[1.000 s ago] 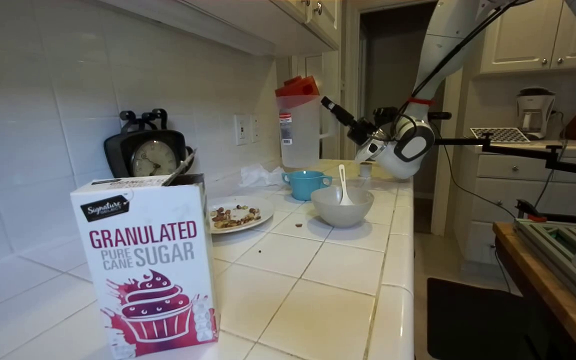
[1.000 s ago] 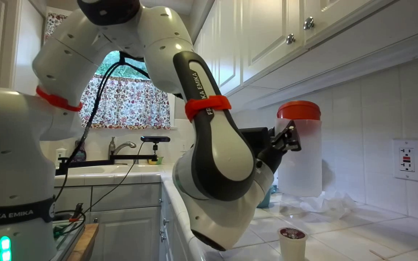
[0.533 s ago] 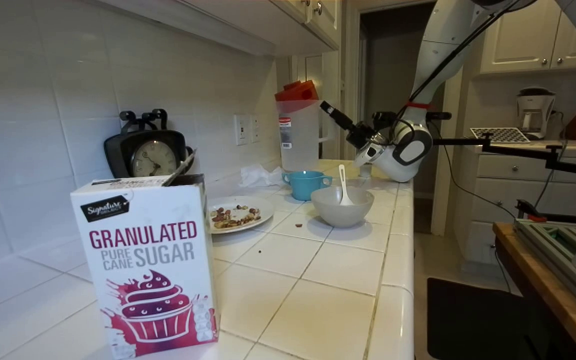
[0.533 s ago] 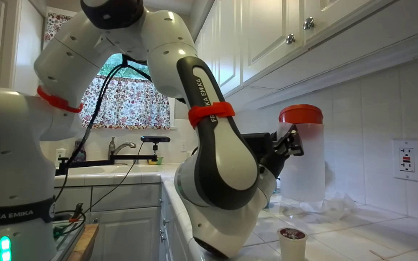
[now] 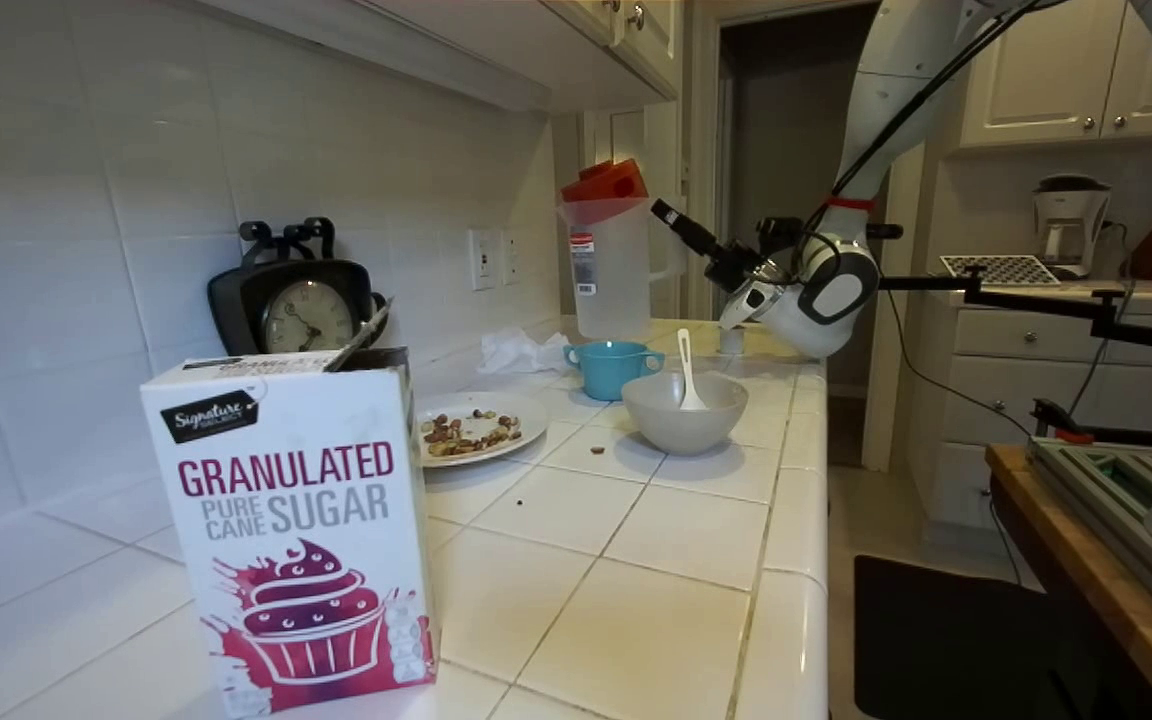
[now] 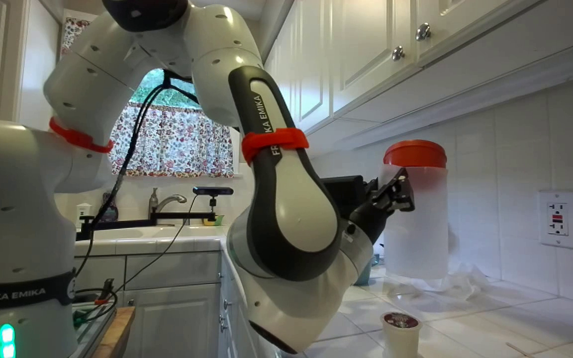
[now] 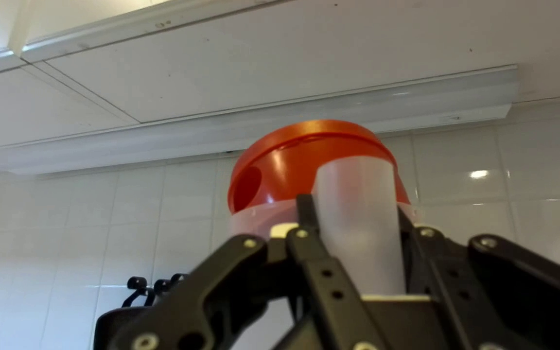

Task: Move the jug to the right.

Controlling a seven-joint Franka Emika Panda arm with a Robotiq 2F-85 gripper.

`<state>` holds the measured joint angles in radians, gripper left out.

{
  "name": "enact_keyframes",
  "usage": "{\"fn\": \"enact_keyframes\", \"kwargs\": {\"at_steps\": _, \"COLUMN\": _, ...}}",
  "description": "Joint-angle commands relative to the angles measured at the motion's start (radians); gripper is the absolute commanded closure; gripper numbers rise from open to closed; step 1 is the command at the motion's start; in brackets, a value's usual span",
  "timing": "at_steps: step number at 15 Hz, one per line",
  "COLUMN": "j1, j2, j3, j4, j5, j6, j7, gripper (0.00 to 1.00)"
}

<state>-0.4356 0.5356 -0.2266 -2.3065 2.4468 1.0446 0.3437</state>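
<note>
The jug [image 5: 614, 270], a translucent white pitcher with a red-orange lid [image 6: 415, 153], shows in both exterior views. It hangs nearly upright, its base apparently just above the counter, behind the blue bowl. In the wrist view its pale handle [image 7: 358, 243] stands between the two black fingers of my gripper [image 7: 357, 218], which is shut on it near the top. The lid [image 7: 304, 165] appears beyond the handle there, while my fingers hide part of the jug's body. In an exterior view the gripper [image 6: 402, 191] covers the handle.
The blue bowl [image 5: 614, 370] and a grey bowl [image 5: 671, 425] with a white spoon stand near the jug. Crumpled paper [image 6: 465, 281] lies by the wall and a small cup [image 6: 401, 338] on the counter. A sugar box [image 5: 296, 540] is further off. Cabinets [image 6: 366, 54] overhang the counter.
The jug, held throughout, first came down a little with the arm. Over the last half second it shifted slightly right in both exterior views and rose a touch. My gripper stayed shut on it.
</note>
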Motion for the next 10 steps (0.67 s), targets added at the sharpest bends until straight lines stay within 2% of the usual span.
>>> {"fn": "enact_keyframes", "kwargs": {"at_steps": 1, "j1": -0.010, "j2": -0.071, "j3": -0.009, "j4": -0.088, "j5": -0.018, "j6": 0.028, "j7": -0.023, "gripper": 0.91}}
{"fn": "enact_keyframes", "kwargs": {"at_steps": 10, "j1": -0.003, "j2": -0.140, "j3": -0.032, "j4": -0.258, "j5": -0.016, "j6": -0.012, "j7": -0.048, "gripper": 0.91}}
